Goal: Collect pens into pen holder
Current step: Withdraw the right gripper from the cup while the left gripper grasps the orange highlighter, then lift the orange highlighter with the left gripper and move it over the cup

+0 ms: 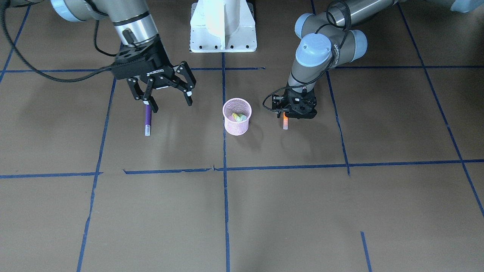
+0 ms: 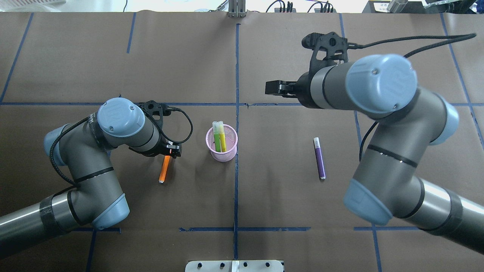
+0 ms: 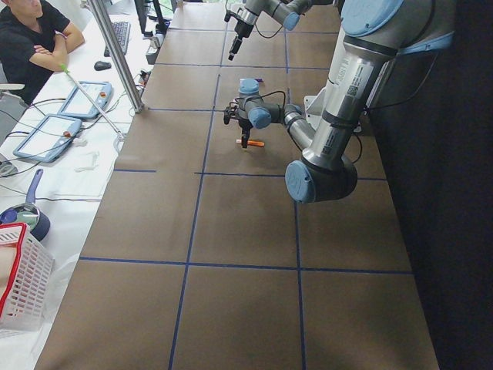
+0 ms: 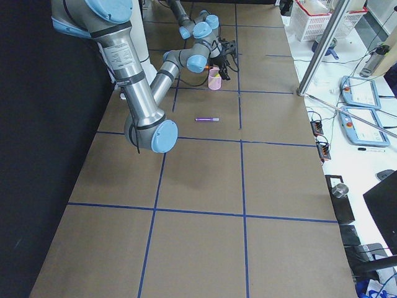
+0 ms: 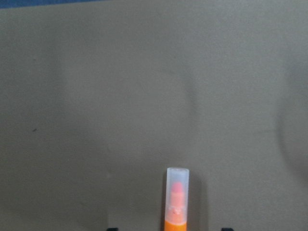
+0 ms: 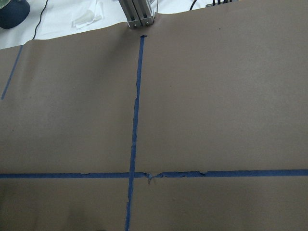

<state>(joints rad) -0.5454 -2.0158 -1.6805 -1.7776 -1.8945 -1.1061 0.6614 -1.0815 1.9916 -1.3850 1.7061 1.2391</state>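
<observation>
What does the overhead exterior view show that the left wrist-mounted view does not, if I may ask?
Only the overhead view shows the pink pen holder with a green pen and a yellow pen standing in it, the purple pen lying on the table's right half, and the left arm and right arm. Only the wrist view shows, close up, the translucent cap with a reddish tip inside. Both show the orange pen and the brown table.
</observation>
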